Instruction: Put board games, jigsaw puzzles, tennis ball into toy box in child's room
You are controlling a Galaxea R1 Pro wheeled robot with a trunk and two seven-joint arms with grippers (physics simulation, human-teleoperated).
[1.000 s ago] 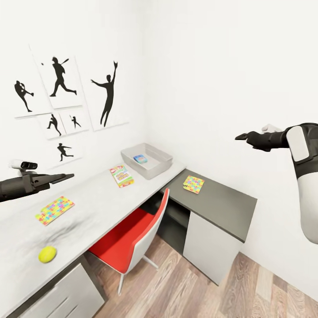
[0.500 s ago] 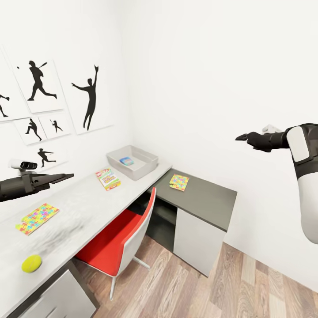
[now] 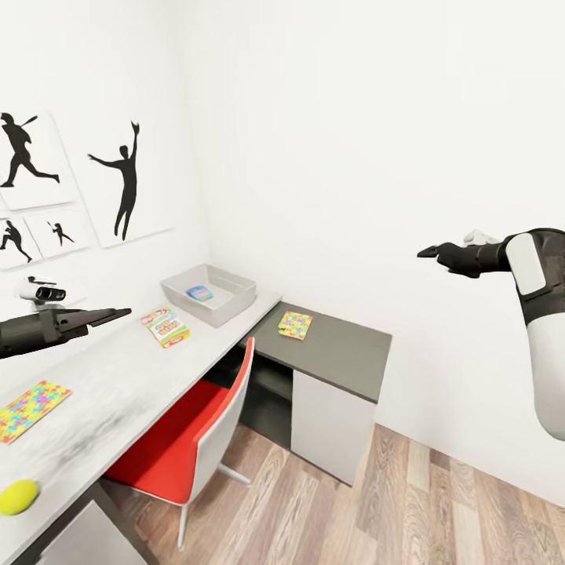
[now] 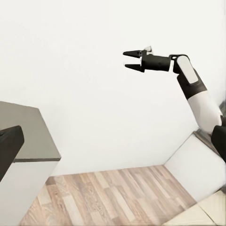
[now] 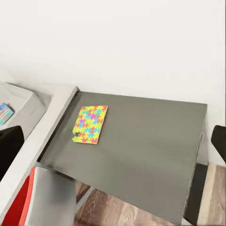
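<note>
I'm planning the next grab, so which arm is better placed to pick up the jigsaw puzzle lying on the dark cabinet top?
Probably the right gripper: the jigsaw puzzle sits in its wrist view, and it is empty and open.

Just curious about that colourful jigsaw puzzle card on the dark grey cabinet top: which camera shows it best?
The right wrist view: the colourful jigsaw puzzle card is large and sharp there. The head view shows it small.

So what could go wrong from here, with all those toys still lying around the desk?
The tennis ball lies close to the table's front edge; a nudge might roll it off. The red chair stands tucked against the table and could hamper the approach. One jigsaw puzzle lies flat on the dark cabinet top, probably awkward for a tool to lift.
</note>
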